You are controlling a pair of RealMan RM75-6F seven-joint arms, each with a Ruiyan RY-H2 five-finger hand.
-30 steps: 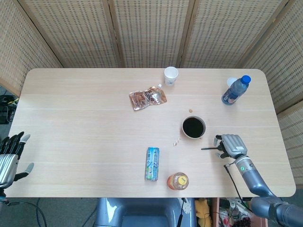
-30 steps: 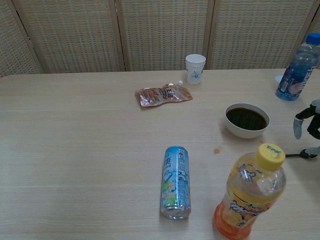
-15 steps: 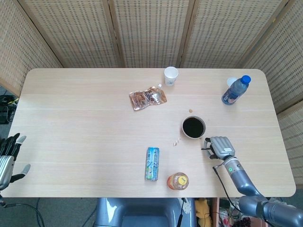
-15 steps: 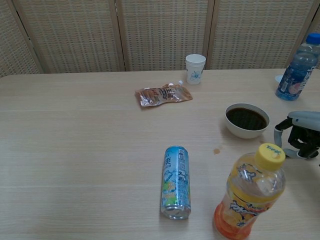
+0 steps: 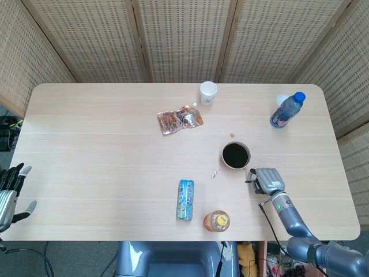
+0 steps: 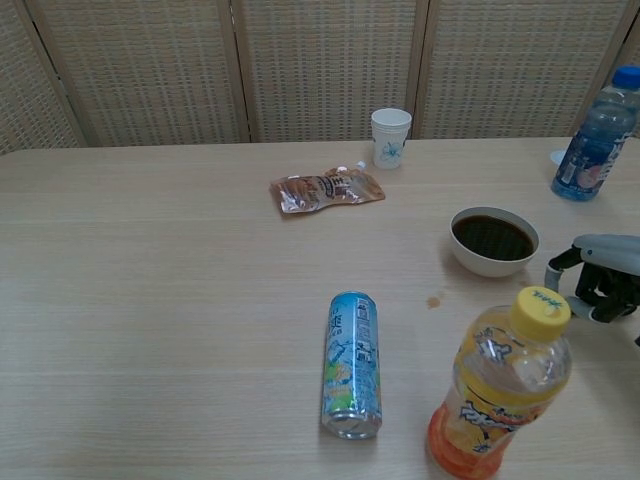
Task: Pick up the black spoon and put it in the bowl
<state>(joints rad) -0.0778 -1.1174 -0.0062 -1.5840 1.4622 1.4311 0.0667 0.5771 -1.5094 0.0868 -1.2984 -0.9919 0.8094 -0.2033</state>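
The white bowl (image 5: 236,155) (image 6: 493,240), full of dark liquid, stands right of the table's middle. My right hand (image 5: 266,180) (image 6: 600,275) lies palm down on the table just right of and nearer than the bowl, its fingers curled downward. Only a small dark tip of the black spoon (image 5: 249,181) shows at the hand's left edge; the rest is hidden under the hand. Whether the fingers hold the spoon is not visible. My left hand (image 5: 8,193) hangs off the table's near left corner, fingers spread and holding nothing.
An orange drink bottle (image 5: 217,221) (image 6: 497,390) stands near the front edge, close to my right hand. A blue can (image 5: 185,199) lies on its side beside it. A snack pouch (image 5: 180,119), a paper cup (image 5: 208,92) and a blue-capped bottle (image 5: 286,109) sit farther back.
My right hand has slid left toward the bowl and now covers the spoon handle that stuck out before. My left hand has dropped a little lower at the table's corner.
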